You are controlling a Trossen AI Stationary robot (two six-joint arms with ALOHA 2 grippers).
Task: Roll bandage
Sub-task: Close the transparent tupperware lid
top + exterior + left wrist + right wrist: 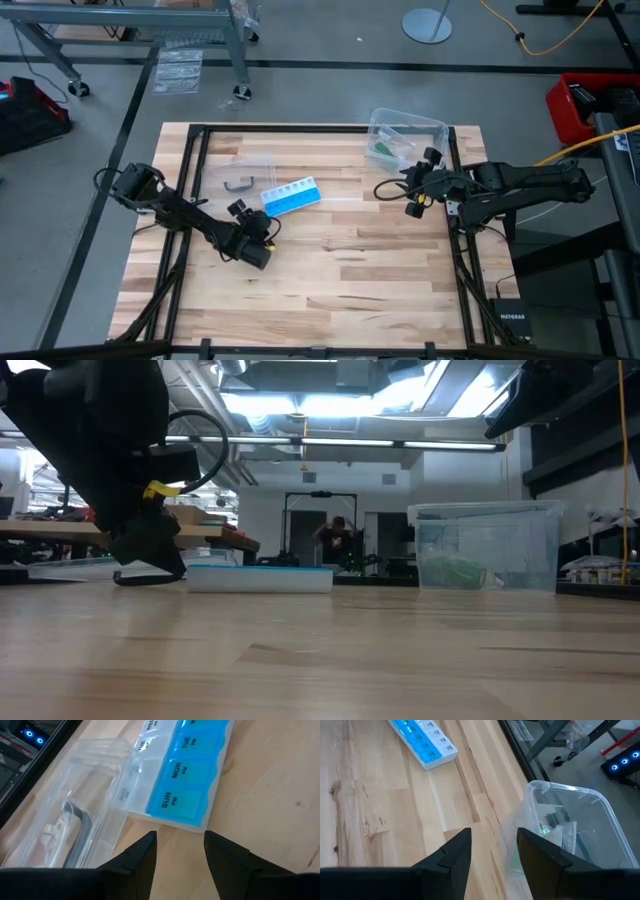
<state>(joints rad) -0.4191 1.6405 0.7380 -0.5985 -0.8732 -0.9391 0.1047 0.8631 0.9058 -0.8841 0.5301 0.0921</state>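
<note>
The green bandage [384,152] lies inside a clear plastic box [408,136] at the table's far right; in the low view the bandage [455,572] rests on the box's floor. My right gripper [412,182] is open and empty just on the near side of the box [570,820]. It points toward the table's left and far side. My left gripper [268,222] is open and empty at the table's middle left, just short of the near end of the blue and white pill organizer [187,795].
The pill organizer [291,196] lies at the table's middle. A clear plastic lid [245,175] with a dark item on it lies at its left and also shows in the left wrist view [75,820]. Bare wood lies across the table's near half.
</note>
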